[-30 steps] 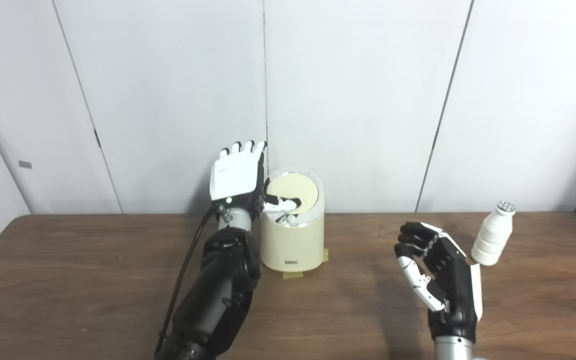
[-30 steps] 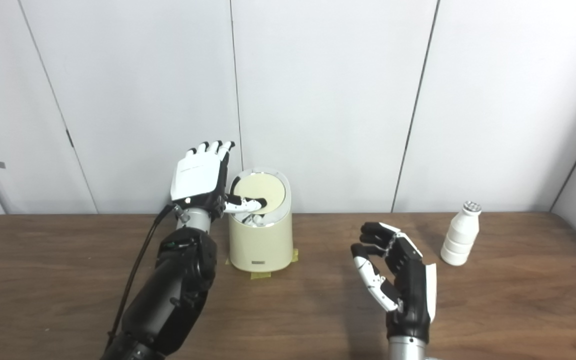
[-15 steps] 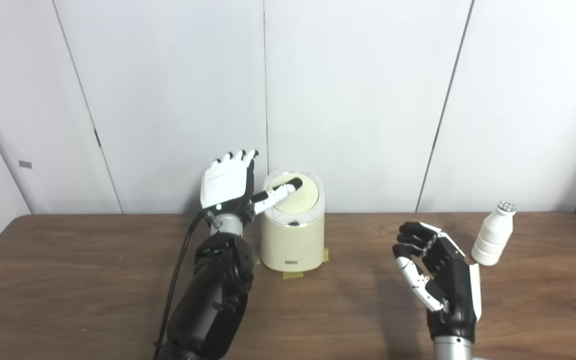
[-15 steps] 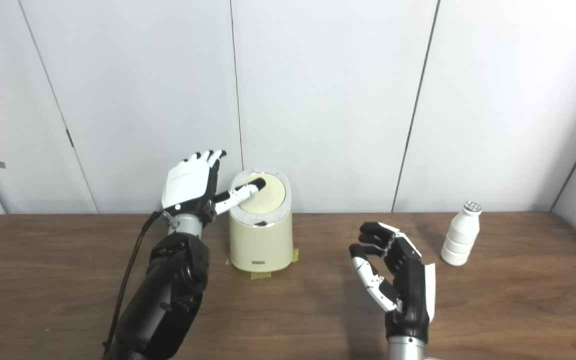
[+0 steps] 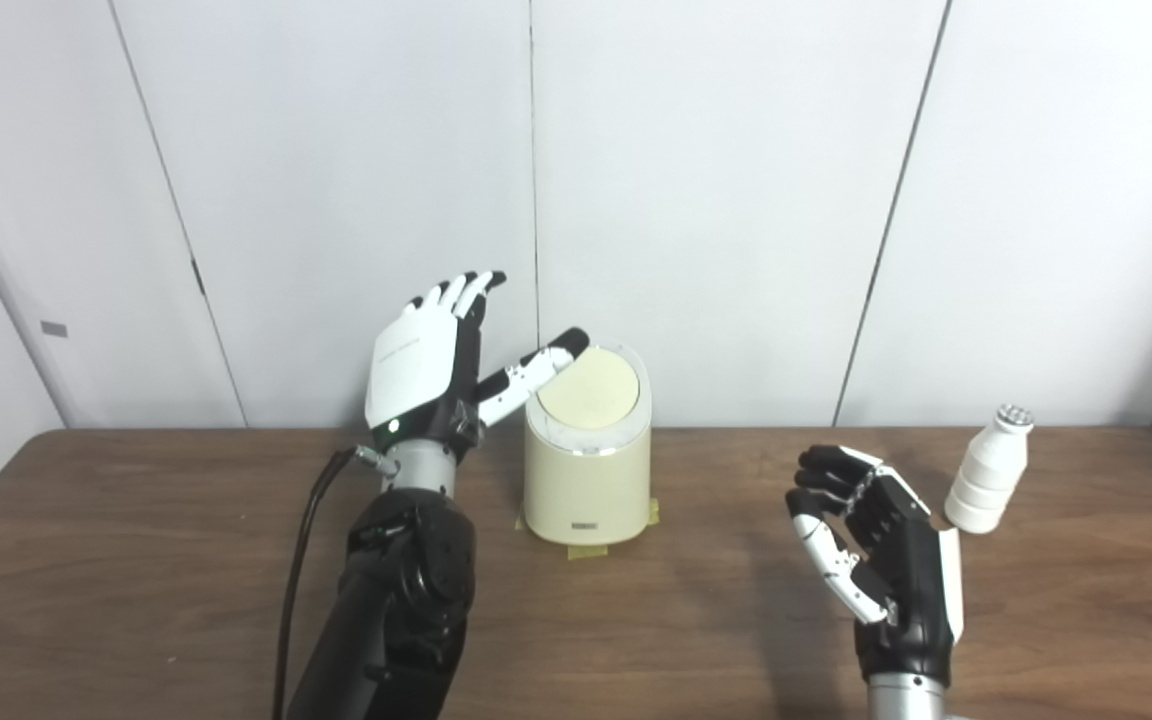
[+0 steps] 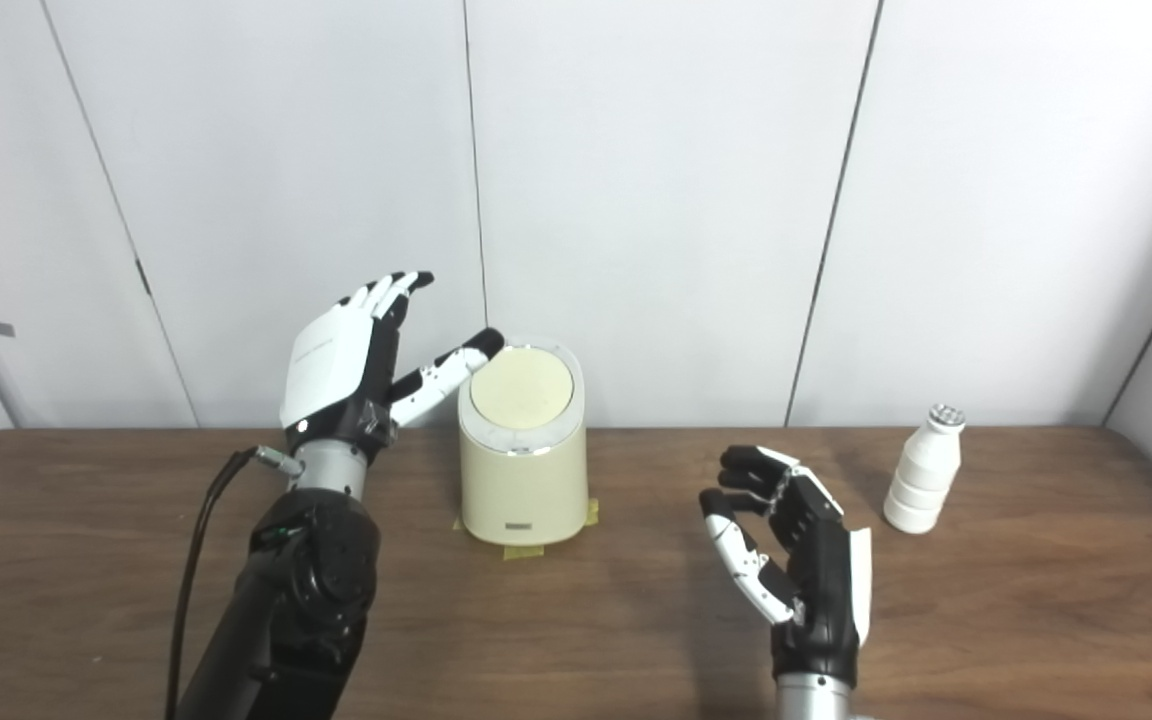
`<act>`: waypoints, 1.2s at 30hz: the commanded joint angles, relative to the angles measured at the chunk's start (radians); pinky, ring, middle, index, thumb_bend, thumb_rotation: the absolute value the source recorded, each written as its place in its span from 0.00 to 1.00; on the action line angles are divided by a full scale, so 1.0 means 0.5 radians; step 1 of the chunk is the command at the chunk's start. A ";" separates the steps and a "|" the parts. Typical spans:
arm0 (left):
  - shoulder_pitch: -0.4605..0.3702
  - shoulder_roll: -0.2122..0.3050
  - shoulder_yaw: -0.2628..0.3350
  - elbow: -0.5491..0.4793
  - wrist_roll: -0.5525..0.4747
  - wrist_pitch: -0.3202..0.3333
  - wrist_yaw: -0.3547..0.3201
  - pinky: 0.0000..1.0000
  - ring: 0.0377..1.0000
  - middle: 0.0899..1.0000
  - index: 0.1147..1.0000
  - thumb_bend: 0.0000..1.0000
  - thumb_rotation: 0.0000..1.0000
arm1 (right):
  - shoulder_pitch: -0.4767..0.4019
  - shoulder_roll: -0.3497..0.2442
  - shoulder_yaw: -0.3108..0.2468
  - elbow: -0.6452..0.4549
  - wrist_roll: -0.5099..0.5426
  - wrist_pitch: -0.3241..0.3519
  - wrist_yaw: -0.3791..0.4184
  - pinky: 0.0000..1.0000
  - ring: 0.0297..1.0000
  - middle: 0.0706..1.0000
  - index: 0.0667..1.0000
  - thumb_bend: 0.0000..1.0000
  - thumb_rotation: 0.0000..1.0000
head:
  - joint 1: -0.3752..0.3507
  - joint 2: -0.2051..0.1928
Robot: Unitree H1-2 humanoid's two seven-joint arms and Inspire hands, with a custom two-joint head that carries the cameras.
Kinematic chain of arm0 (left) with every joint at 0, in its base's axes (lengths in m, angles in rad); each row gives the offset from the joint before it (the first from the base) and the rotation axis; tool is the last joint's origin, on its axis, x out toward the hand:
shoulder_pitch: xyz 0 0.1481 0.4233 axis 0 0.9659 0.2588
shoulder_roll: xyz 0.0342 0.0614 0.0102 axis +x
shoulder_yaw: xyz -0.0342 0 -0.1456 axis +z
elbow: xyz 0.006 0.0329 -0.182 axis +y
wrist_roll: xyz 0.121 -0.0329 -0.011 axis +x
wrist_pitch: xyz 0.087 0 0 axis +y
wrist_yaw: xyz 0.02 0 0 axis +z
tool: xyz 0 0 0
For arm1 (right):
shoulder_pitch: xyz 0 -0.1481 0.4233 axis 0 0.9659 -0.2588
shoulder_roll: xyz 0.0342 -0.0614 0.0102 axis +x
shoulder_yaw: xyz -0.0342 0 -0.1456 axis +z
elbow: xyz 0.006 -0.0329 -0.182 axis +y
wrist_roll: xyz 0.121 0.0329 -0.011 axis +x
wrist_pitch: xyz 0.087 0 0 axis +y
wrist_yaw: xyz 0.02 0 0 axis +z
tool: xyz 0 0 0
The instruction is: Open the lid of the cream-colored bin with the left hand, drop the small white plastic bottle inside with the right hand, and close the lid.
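Cream-colored bin [image 5: 587, 470] on the wooden table [image 5: 136, 560], with a small dark front label too small to read. Its lid [image 5: 587, 388], tilted a second ago, now lies flat. Left hand [image 5: 426, 365], fingers spread and empty, has withdrawn leftward. Right hand [image 5: 881, 560] unchanged, fingers loosely curled, empty. White bottle [image 5: 986, 482] stands upright far right.

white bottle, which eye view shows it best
The right eye view: the small white bottle stands whole and apart from the right hand on the table. In the left eye view the bottle shows too, but its base sits close behind that hand.
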 commanded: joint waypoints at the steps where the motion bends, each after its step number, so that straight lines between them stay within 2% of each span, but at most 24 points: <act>1: -0.138 0.024 -0.016 0.007 0.084 0.010 0.003 1.00 0.98 0.96 0.92 0.70 0.93 | -0.060 0.007 0.014 -0.068 -0.016 -0.054 0.008 0.56 0.62 0.62 0.58 0.25 0.26 | -0.003 0.004; 2: -0.146 0.030 -0.025 0.027 0.093 0.010 0.008 1.00 0.98 0.96 0.92 0.69 0.87 | -0.059 0.009 0.014 -0.072 -0.020 -0.046 0.006 0.56 0.62 0.62 0.58 0.25 0.26 | -0.002 0.006; 6: -0.187 0.050 -0.059 0.140 0.123 -0.015 0.050 1.00 0.98 0.95 0.91 0.70 0.72 | -0.060 0.011 0.015 -0.071 -0.011 -0.047 0.008 0.56 0.62 0.62 0.58 0.25 0.27 | -0.007 0.003; 10: -0.233 0.056 -0.082 0.251 0.129 -0.017 0.091 1.00 0.99 0.95 0.91 0.71 0.66 | -0.062 0.011 0.015 -0.064 -0.011 -0.058 0.006 0.56 0.62 0.62 0.58 0.25 0.27 | -0.008 0.004; 21: -0.340 0.049 -0.125 0.440 0.136 0.011 0.123 1.00 0.98 0.96 0.92 0.69 0.65 | -0.056 0.017 0.023 -0.088 -0.030 -0.026 0.005 0.55 0.62 0.62 0.58 0.25 0.27 | -0.012 0.010; 27: -0.351 0.052 -0.151 0.521 0.131 0.000 0.156 1.00 0.97 0.94 0.91 0.70 0.61 | -0.049 0.023 0.029 -0.117 -0.002 0.006 0.018 0.56 0.62 0.62 0.58 0.24 0.23 | -0.018 0.014; 31: -0.350 0.058 -0.188 0.560 0.142 -0.008 0.196 1.00 0.95 0.92 0.91 0.71 0.59 | -0.050 0.015 0.034 -0.105 -0.021 -0.019 0.013 0.55 0.61 0.61 0.58 0.24 0.23 | -0.019 0.016; 36: -0.354 0.058 -0.219 0.580 0.181 0.012 0.168 1.00 0.95 0.93 0.91 0.72 0.58 | -0.050 0.016 0.034 -0.106 -0.007 -0.020 0.016 0.55 0.62 0.62 0.58 0.25 0.24 | -0.022 0.019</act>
